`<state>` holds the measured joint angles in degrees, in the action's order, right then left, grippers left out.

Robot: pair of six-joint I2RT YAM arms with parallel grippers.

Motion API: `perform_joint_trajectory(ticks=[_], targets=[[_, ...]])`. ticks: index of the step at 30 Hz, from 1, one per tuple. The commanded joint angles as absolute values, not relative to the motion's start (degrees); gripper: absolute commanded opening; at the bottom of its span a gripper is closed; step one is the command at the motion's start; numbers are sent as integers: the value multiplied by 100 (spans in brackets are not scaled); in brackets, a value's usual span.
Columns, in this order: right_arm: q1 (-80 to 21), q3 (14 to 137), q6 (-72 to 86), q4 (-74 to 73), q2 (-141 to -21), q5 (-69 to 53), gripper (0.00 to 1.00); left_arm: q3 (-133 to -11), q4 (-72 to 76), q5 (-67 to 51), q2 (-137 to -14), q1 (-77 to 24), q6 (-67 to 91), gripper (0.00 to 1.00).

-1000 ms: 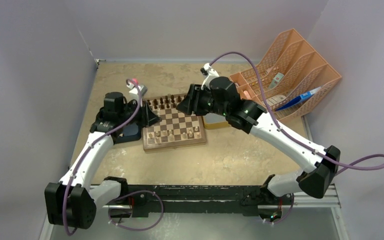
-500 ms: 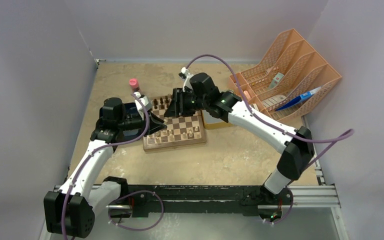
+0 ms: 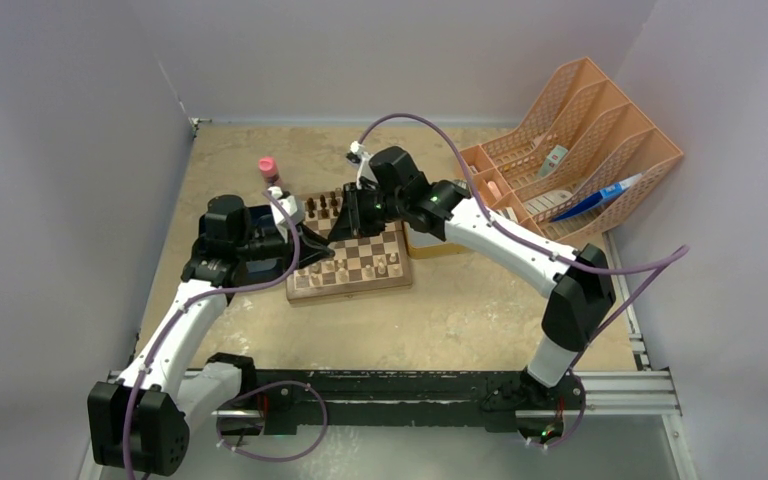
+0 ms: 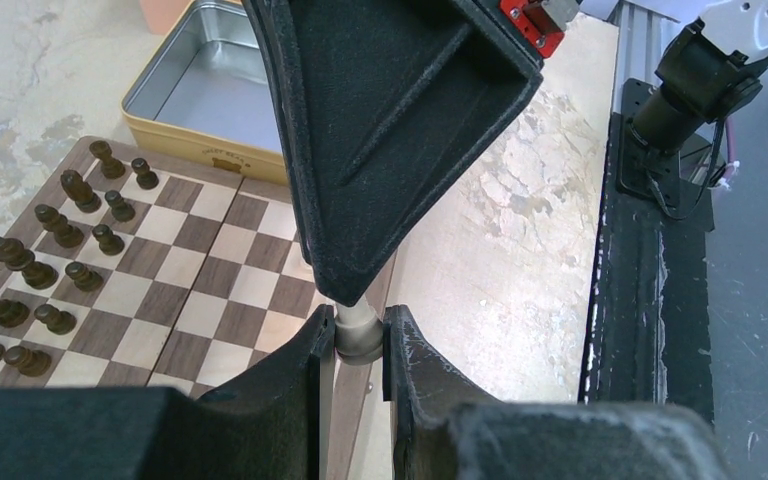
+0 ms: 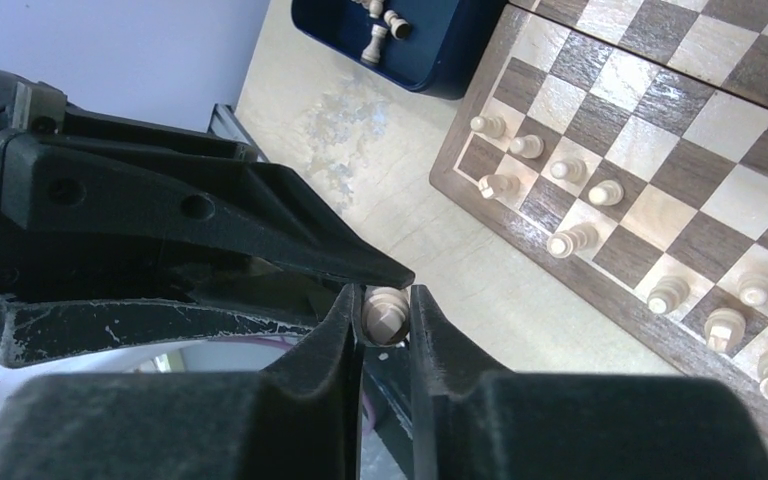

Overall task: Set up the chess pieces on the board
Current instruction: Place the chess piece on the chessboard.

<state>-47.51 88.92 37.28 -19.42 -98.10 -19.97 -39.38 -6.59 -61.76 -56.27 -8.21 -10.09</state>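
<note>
We're passing a pale piece [image 4: 357,338] above the board [image 3: 352,290] w/ left gripper [image 4: 357,325] & right gripper [image 5: 383,300] both pinching it; next prob. needs left releasing b4 right places.

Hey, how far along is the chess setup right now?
Done: dark pieces stand in two rows on the board. In hand: the left hand and right hand both pinch one pale piece near the board's border, apparently a handover. Left: the pale rows have gaps, and more pale pieces wait in the blue tray.
</note>
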Motion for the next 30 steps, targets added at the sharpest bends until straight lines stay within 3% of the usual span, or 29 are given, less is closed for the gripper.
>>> perform_joint_trajectory(ticks=[1, 2, 4, 6, 13, 16, 21, 24, 30], targets=[[-4728, 9001, 3498, -1776, -9501, -2126, 10, -4003, -391, -6078, -5679, -844, -860, 6], [-4726, 8925, 3337, -1643, -9433, -2103, 10, -4063, -443, -5998, -5735, -844, -702, 14], [-4731, 8721, 3237, -1202, -9217, -1880, 10, -4211, -672, -5958, -5832, -846, -377, 42], [-4733, 8428, 3159, -834, -8962, -1677, 9, -4215, -712, -5944, -5815, -844, -69, 54], [-4742, 7705, 2258, -380, -8411, -545, 9, -4238, -887, -4305, -5473, -844, 1623, 65], [-4843, 7323, 1662, 57, -8168, -304, 9, -4751, -1827, -3304, -5796, -836, 2412, 67], [-5265, 6512, 589, 1034, -7692, 260, 10, -5918, -3191, -3064, -6703, -827, 3107, 70], [-5474, 6212, 134, 1277, -7675, 385, 11, -6201, -3722, -2105, -6865, -717, 3936, 72], [-5705, 5840, -425, 1584, -7754, 439, 11, -6457, -4296, -2509, -7187, 424, 4041, 74]])
